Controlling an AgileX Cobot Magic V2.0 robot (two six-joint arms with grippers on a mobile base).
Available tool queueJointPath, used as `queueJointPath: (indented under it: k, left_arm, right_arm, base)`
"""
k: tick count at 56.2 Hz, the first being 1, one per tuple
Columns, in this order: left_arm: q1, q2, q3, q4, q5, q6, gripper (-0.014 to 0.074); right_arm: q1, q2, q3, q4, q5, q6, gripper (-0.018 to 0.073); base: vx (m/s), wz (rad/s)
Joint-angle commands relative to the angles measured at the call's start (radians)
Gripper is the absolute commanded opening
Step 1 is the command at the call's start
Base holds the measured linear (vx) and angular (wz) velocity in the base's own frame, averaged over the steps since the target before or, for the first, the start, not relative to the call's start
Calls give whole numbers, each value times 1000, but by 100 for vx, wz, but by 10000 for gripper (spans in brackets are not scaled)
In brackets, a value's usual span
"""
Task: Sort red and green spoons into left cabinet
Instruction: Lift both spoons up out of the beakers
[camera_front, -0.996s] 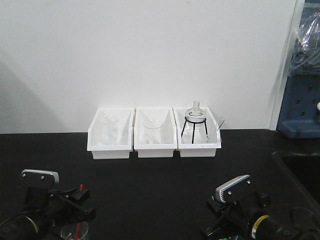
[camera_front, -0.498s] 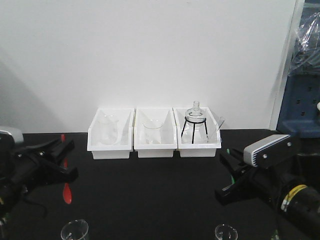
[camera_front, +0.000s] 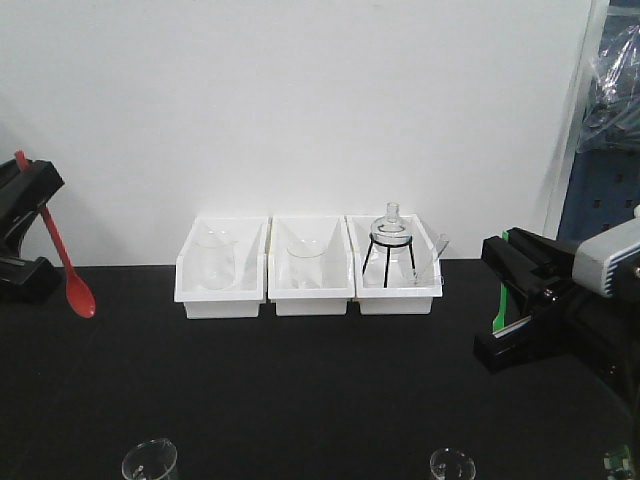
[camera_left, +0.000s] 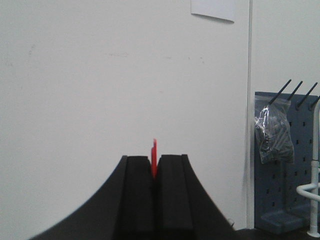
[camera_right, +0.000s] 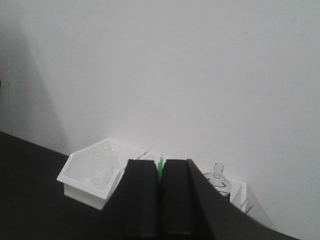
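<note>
Exterior front-facing view: my left tool (camera_front: 35, 200) sits well left of the three white bins (camera_front: 310, 303) on the black table (camera_front: 300, 400). It pinches the red spoon (camera_front: 58, 245), which hangs slanted, bowl lowermost. My right tool (camera_front: 500, 300), right of the white bins, grips the green spoon (camera_front: 497, 320).

Left wrist-mounted view: my left tool (camera_left: 155, 170) is pressed onto the red spoon (camera_left: 154, 159), facing a white wall (camera_left: 100, 75).

Right wrist-mounted view: my right tool (camera_right: 160, 175) clamps the green spoon (camera_right: 160, 167), with the white bins (camera_right: 80, 185) just beyond.
</note>
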Motion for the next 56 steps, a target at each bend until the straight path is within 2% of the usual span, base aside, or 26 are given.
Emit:
queueJointPath:
  k: [1,56]
  left_arm:
    - [-5,-19,-31,-13,-70,1,-7]
    - [-5,-15,-31,-13,-58,1,-6]
  right_arm:
    - [-2,-24,-27,6,-68,2,-9]
    - [-2,-24,-27,5,-68,2,-9]
  base:
    - [0,0]
    - [0,0]
